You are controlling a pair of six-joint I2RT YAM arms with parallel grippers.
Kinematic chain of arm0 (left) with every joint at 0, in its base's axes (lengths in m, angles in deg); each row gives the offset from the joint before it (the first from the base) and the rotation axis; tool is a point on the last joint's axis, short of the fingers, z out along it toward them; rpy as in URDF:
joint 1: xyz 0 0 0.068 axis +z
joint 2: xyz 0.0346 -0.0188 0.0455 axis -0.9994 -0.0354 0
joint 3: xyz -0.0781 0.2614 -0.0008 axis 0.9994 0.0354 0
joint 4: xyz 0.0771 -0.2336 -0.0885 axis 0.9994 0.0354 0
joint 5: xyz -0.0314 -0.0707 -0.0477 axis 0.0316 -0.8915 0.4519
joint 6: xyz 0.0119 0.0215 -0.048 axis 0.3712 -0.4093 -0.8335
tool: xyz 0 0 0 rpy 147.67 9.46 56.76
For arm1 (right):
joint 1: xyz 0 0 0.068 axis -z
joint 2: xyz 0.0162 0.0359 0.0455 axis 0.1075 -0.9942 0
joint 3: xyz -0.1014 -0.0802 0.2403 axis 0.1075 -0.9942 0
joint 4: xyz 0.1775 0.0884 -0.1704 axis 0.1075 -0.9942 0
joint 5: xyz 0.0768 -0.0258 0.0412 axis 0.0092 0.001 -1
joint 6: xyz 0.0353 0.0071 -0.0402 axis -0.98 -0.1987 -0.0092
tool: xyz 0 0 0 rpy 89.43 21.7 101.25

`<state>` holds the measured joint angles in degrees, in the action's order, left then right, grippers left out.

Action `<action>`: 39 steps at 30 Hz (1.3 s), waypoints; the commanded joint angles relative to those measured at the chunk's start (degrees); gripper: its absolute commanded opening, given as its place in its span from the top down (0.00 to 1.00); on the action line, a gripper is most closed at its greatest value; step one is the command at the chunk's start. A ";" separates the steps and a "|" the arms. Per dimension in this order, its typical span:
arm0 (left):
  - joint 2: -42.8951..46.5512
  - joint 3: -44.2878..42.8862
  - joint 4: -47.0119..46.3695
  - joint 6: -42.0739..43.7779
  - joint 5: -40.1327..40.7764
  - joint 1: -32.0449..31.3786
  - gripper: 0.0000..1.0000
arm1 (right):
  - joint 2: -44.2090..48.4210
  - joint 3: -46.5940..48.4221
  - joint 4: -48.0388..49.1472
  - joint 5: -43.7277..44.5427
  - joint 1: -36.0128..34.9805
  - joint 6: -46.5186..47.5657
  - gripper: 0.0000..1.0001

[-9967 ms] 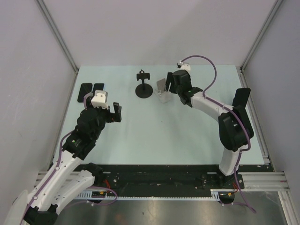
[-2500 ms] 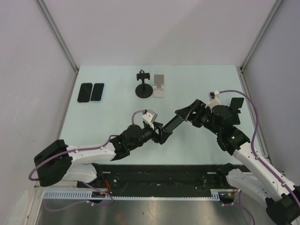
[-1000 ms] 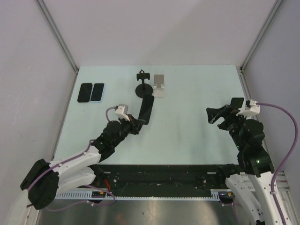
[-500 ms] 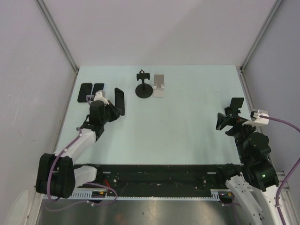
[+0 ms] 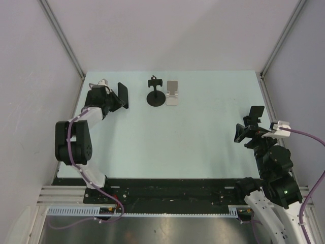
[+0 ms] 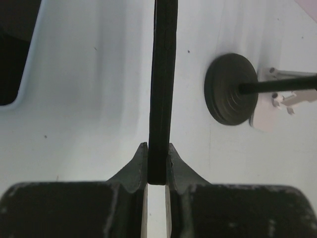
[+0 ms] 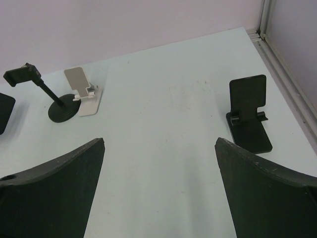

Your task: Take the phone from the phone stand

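Dark flat thing (image 6: pixel 10 49): lies on the table (image 5: pixel 203 101) at the far left of the left wrist view; it may be another phone, but too little shows to be sure
Left pincer (image 5: pixel 116 100): reached out to about 10 o'clock on the table; its fingers (image 6: pixel 136 166) are pinched tight on the bottom edge of the phone
Phone (image 6: pixel 164 74): black, standing on its thin edge in that grip; it is in no stand, and I cannot tell if it touches the table
Round stand (image 5: pixel 155 97): at 12 o'clock; nothing in its clip
White stand (image 5: pixel 172 93): just beside the round one; bare too
Black stand (image 5: pixel 256 113): at 3 o'clock; bare
Right pincer (image 5: pixel 244 133): near the black stand; wide open, holding nothing
Step now: the phone looks to be out already; what is left is putting it down
Next move: tip the phone flat, lower it softly onto bare table beside the dark thing, then let go; it must not land on top of it
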<state>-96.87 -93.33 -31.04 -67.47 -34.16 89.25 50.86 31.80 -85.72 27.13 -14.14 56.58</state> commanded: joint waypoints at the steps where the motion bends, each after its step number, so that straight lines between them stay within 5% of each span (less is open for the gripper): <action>1: -5.40 -7.30 -1.58 1.61 -5.70 2.41 1.00 | 0.86 -0.19 1.50 0.92 -0.43 1.31 0.00; 10: -14.82 -13.63 0.79 1.87 -11.06 6.45 0.98 | 0.51 -0.45 1.77 0.48 -0.43 1.84 0.00; 18: -19.48 -16.88 4.39 2.66 -13.35 8.91 0.80 | -0.11 -0.54 1.95 0.13 -0.25 2.01 0.00; 39: -13.78 -16.72 10.02 7.59 -5.01 9.62 0.47 | -1.43 -0.63 2.21 -0.84 0.36 2.10 0.01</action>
<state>-116.39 -108.98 -21.59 -62.18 -42.03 98.60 49.92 31.21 -85.59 26.61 -13.95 57.91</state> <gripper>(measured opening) 0.509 0.992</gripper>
